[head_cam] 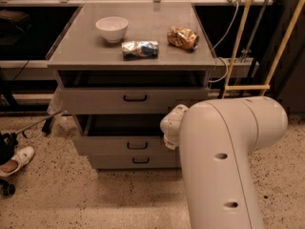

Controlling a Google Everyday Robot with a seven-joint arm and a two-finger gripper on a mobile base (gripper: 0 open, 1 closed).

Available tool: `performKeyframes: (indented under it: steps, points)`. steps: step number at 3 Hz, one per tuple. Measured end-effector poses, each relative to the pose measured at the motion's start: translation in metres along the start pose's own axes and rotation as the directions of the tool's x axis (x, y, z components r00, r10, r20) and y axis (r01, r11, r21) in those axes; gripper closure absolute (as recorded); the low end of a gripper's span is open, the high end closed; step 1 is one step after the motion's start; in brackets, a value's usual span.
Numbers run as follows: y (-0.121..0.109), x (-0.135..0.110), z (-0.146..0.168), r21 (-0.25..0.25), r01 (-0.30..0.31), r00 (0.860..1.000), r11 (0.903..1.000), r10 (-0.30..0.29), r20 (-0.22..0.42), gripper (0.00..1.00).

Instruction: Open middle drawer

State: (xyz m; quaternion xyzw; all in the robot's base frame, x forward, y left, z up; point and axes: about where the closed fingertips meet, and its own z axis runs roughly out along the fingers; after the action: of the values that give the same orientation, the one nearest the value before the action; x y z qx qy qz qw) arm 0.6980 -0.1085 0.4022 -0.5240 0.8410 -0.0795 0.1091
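Gripper (172,128) sits at the right end of the middle drawer (109,146), mostly hidden behind the white arm (224,166); spread or pressed together, can't tell. Middle drawer is pulled partway out, second in the stack. Benchtop (81,51): bowl (112,27) near the back-left corner, silver can (139,49) by the front edge, crumpled can (182,37) toward the right edge. Speckled floor (57,199), shoe (14,160) left of the bench.

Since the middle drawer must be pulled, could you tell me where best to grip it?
Take the small black loop handle at the centre of the flat front of the middle drawer, coming from straight ahead. The loop lies level and stands out, so a pinch from above and below suits it. The gripper is hidden behind the white arm at the drawer's right.
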Motion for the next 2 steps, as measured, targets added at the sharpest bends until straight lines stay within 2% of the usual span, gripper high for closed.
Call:
performKeyframes:
  steps: [1, 2]
  points:
    - [0.0198, 0.0117, -0.0036, 0.007, 0.032, 0.999, 0.9995, -0.032, 0.01, 1.0]
    - [0.0225, 0.0132, -0.0095, 0.01, 0.037, 0.999, 0.9993, -0.037, 0.015, 1.0]
